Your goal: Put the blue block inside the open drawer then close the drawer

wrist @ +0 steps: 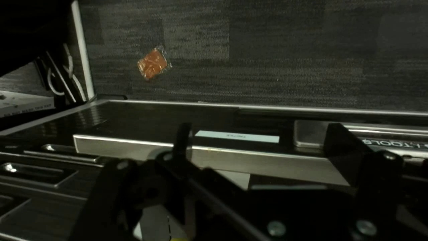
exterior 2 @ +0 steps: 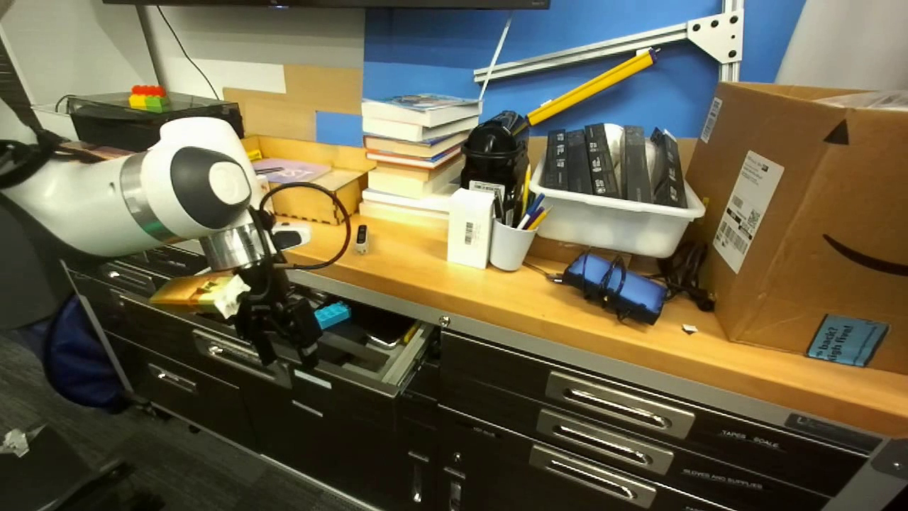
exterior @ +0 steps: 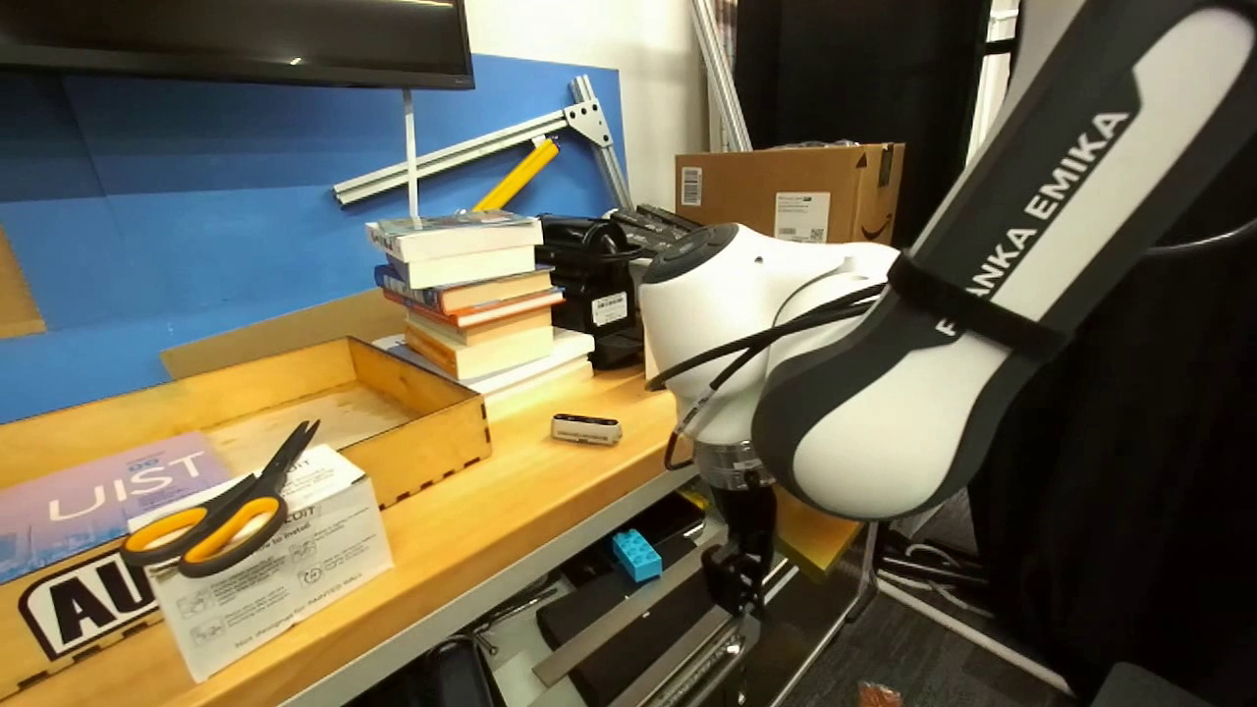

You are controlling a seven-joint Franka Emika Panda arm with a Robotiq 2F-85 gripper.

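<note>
The blue block [exterior: 637, 556] is a small light-blue brick lying in the open drawer [exterior: 609, 626], on its dark contents near the bench's front edge. It also shows in an exterior view [exterior 2: 332, 314], right beside the gripper. The block is out of view in the wrist view. The drawer's silver front rim [wrist: 267, 164] crosses the wrist view between the fingers, and its rim also shows in an exterior view [exterior 2: 358, 380]. My gripper [wrist: 260, 137] is open with nothing between its fingers. It points down over the drawer's front edge in both exterior views [exterior: 737, 589] [exterior 2: 288, 355].
The wooden bench top [exterior: 530, 501] overhangs the drawer. It carries a stack of books [exterior 2: 418, 142], a wooden tray [exterior: 432, 442], a white box [exterior: 285, 579] with scissors [exterior: 226, 511], and a small white device [exterior: 586, 429]. Closed drawers with handles [exterior 2: 613, 408] stand beside.
</note>
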